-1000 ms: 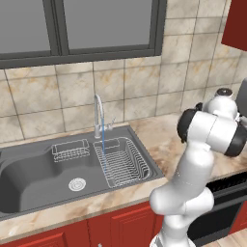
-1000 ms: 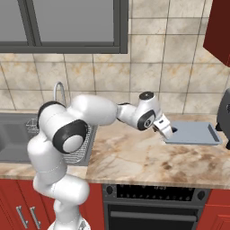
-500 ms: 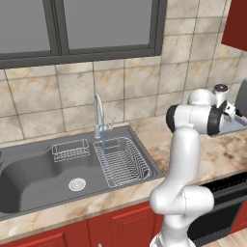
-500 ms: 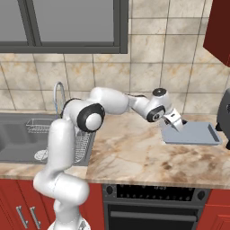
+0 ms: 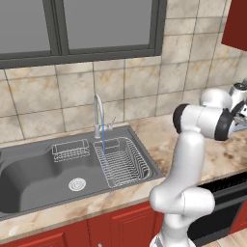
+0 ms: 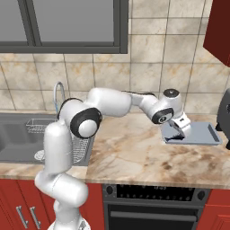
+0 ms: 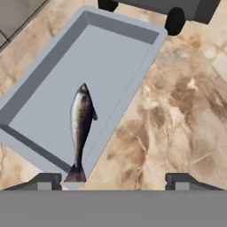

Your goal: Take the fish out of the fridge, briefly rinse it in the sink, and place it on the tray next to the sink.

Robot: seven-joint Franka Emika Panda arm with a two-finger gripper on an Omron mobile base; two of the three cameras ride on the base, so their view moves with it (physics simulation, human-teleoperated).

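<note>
Now the fish (image 7: 80,128) lies flat inside the tray (image 7: 53,75), left of centre in the hand view, head toward the top of the frame and tail fin at the near rim, low in the frame. It is free of the gripper (image 7: 114,179), whose two fingertips (image 7: 46,181) stand wide apart at the bottom corners with nothing between them.

In the right base view the tray (image 6: 204,134) sits on the marble table (image 6: 134,155) at centre right, and the gripper (image 6: 178,133) hangs over its left end. Half a second ago the hand was over that same end of the tray; the arm has since reached a little further right, and the jaws, closed then, are parted now.

In the left base view the sink (image 5: 43,178) fills the lower left, with its wire racks (image 5: 123,161) and curved tap (image 5: 99,116); a thin blue stream falls from the spout, as it did a second ago. The arm is still at the right edge of that frame.

A dark appliance (image 7: 177,9) stands beyond the tray's far end, at the top of the hand view.
</note>
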